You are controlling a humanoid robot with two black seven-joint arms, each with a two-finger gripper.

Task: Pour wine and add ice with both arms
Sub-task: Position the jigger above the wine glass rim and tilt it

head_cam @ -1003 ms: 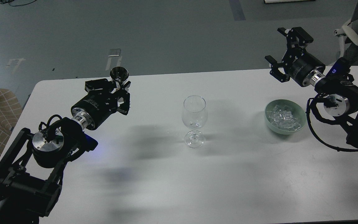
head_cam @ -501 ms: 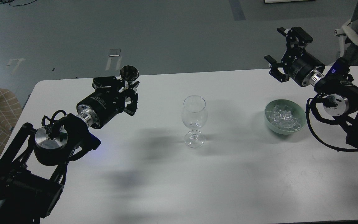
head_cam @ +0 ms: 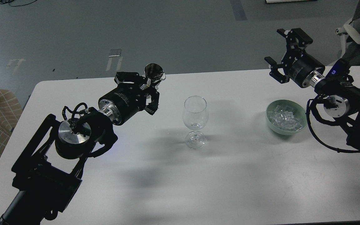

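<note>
Clear glossy wine glass (head_cam: pixel 195 116), shiny metal cup (head_cam: pixel 153 71), matt white table (head_cam: pixel 198 175), perhaps laminate.

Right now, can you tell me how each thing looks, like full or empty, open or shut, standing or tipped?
Wine glass: upright, looks empty.
Metal cup: held up, tilted toward the glass.
Left gripper: shut on the metal cup.
Right gripper: open, holding nothing.
Green bowl: upright, full of ice cubes.

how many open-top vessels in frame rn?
3. A metal cup held up in the left tool, left of centre. A wine glass standing mid-table. A pale green bowl holding ice, to the right. None appear hidden.
</note>
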